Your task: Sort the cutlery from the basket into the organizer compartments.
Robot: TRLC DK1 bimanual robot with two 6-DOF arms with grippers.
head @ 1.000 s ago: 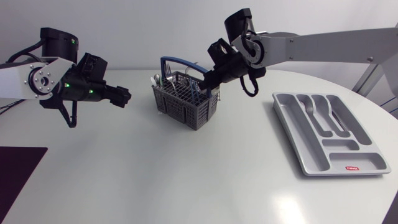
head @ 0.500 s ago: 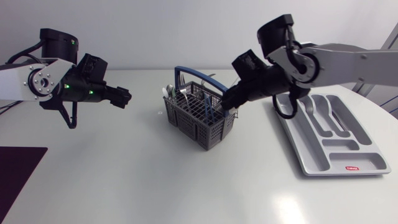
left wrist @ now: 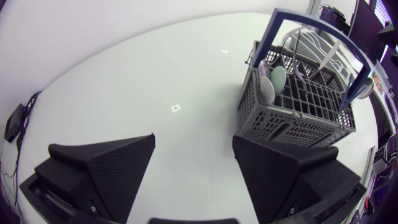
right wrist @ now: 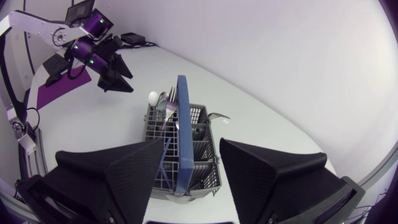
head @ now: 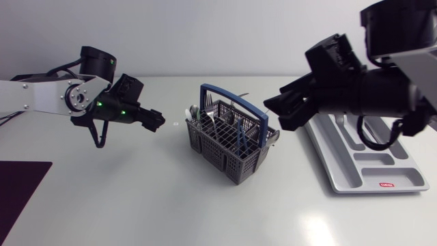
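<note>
Head view: the cutlery basket [head: 231,149] stands mid-frame on the bench [head: 136,198], the organizer [head: 382,171] at right. Left wrist view: the left pincer [left wrist: 194,140] is open and empty, with the basket ahead. Right wrist view: the right pincer [right wrist: 191,146] is open too, the blue handle [right wrist: 181,124] ahead between its fingers. Picking seems not yet begun; next, one pincer must close on a single piece of cutlery [right wrist: 165,102], clear of the handle.

The surface [head: 136,198] is a broad white tabletop with a rounded edge. It is smooth and faintly glossy, so the overhead light leaves soft pale patches near its front edge. A dark mat [head: 19,188] lies by its left edge. Two tiny white square tags [left wrist: 176,108] sit on the bare white, apart from each other.
</note>
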